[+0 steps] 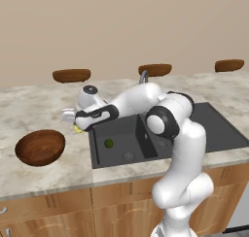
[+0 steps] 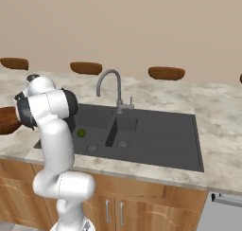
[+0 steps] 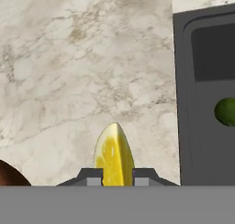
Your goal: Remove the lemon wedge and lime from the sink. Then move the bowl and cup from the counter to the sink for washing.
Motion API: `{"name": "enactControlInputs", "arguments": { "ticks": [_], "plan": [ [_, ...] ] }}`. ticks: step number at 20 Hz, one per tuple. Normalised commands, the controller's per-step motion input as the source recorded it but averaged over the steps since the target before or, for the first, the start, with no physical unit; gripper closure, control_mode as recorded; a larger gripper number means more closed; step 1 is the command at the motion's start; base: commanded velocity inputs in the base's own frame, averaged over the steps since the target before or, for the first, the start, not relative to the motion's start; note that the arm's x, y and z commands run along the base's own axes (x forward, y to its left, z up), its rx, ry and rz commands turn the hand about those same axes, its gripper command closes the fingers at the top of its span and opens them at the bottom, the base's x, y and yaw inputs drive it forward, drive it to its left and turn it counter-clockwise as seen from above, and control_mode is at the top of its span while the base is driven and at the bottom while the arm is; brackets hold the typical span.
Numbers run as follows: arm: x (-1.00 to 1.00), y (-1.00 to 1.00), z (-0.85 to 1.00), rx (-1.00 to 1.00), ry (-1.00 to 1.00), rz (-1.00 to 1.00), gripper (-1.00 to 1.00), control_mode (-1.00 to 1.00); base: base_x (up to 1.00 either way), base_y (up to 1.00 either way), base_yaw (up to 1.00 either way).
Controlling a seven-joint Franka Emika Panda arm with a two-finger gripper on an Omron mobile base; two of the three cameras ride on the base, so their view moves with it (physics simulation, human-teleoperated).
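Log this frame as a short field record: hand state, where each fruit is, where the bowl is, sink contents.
hand: shut on the lemon wedge, held over the marble counter just left of the sink
lime: lying in the sink's left basin
bowl: upright on the counter, left of the sink, apart from the hand
sink contents: the lime alone
cup: cannot tell

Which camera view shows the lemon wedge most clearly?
The hand view: the lemon wedge sits large between the gripper fingers, above the counter. The left base view shows a small yellow speck under the hand.
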Motion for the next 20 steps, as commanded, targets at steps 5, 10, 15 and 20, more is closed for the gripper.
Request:
{"name": "enactControlInputs", "arguments": {
  "ticks": [5,10,15,20],
  "plan": [
    [0.25,0.19,-0.28,0.00,0.00,-0.03,1.00,-1.00,0.00,0.00,0.00],
    [0.23,0.16,-0.30,0.00,0.00,-0.05,1.00,-1.00,0.00,0.00,0.00],
    [0.21,0.10,-0.28,0.00,0.00,-0.05,1.00,-1.00,0.00,0.00,0.00],
    [0.17,0.08,-0.26,0.00,0.00,-0.04,1.00,-1.00,0.00,0.00,0.00]
  ]
}}
